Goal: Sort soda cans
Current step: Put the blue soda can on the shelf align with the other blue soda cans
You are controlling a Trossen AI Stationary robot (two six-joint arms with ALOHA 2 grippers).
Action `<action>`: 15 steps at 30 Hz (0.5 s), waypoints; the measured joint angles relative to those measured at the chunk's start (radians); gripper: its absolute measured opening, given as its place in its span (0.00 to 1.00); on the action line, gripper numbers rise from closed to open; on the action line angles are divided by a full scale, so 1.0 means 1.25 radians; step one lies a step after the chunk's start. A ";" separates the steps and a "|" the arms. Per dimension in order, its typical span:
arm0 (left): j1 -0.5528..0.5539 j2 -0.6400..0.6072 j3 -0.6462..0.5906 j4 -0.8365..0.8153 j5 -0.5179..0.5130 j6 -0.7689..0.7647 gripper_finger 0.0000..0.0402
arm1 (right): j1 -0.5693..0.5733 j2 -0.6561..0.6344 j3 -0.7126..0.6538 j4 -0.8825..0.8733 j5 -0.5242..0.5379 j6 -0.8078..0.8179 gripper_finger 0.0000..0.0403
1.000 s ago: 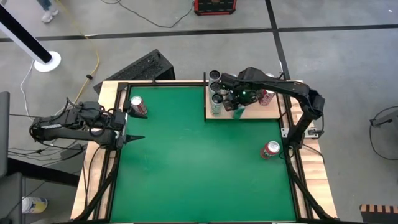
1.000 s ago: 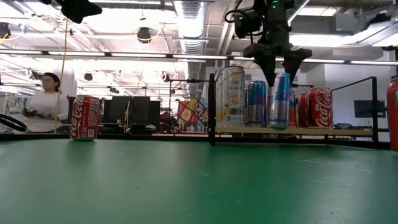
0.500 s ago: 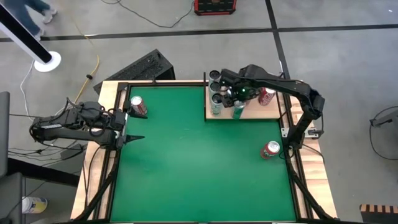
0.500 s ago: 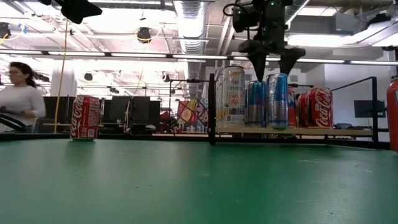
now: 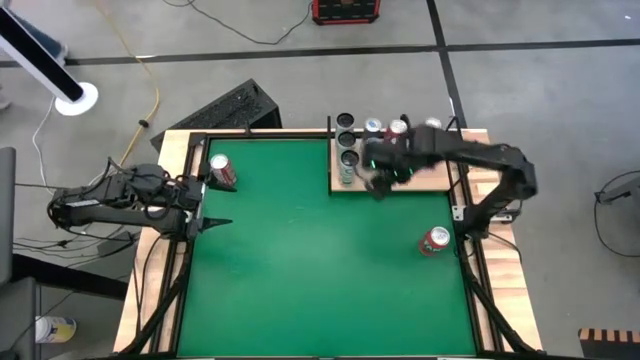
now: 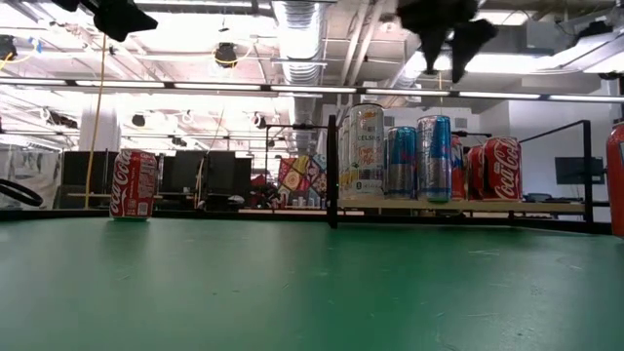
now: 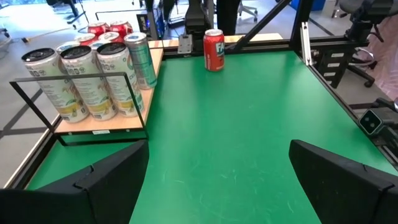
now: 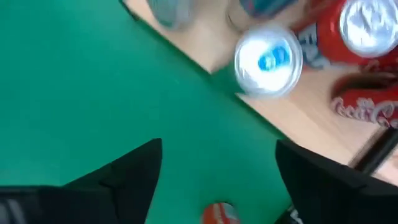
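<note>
Right gripper (image 5: 380,183) hangs wide open and empty above the wooden tray (image 5: 428,180) at 1 o'clock, over blue can (image 6: 434,158). Left gripper (image 5: 215,221) waits at 9 o'clock, wide open, empty, near a red can (image 5: 222,171).

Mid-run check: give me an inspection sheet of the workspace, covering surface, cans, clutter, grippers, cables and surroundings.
Surface: green table mat, bare across its middle.
Job's things: wooden tray at the far right holds pale tall cans, blue cans and red cans; one red can stands far left on the mat, another red can stands near the right edge.
Clutter: nothing seen on the mat.
Grippers: right gripper open, empty, above the tray's front edge; left gripper open, empty, at the left edge.
Cables: yellow cord and black cable on the floor.
Surroundings: concrete floor, black box behind the table.
</note>
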 joint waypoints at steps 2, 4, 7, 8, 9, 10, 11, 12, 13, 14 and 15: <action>0.000 0.000 0.000 0.000 0.000 -0.004 0.93 | 0.057 -0.039 -0.070 0.018 0.049 0.033 0.79; 0.000 0.000 0.000 0.000 -0.001 -0.015 0.93 | 0.106 -0.088 -0.158 0.062 0.090 0.082 0.72; 0.000 0.000 0.000 0.000 -0.002 -0.035 0.93 | 0.148 -0.155 -0.319 0.170 0.100 0.130 0.56; 0.000 0.000 0.000 0.000 -0.002 -0.041 0.93 | 0.156 -0.174 -0.375 0.212 0.105 0.141 0.50; 0.000 0.000 0.000 0.000 -0.002 -0.046 0.93 | 0.159 -0.192 -0.431 0.248 0.107 0.150 0.42; 0.000 0.000 0.000 0.000 -0.002 -0.051 0.93 | 0.160 -0.204 -0.475 0.278 0.108 0.157 0.34; 0.000 0.000 0.000 0.000 -0.004 -0.056 0.93 | 0.159 -0.217 -0.518 0.308 0.110 0.167 0.26; 0.000 0.000 0.000 0.000 -0.008 -0.059 0.93 | 0.159 -0.231 -0.552 0.336 0.115 0.168 0.17; 0.000 0.000 0.000 0.000 -0.017 -0.063 0.93 | 0.157 -0.244 -0.586 0.373 0.119 0.167 0.09; 0.000 0.000 0.000 0.000 -0.025 -0.065 0.93 | 0.155 -0.251 -0.609 0.412 0.130 0.160 0.05; 0.000 0.000 0.000 0.000 -0.034 -0.067 0.93 | 0.152 -0.258 -0.630 0.443 0.140 0.153 0.05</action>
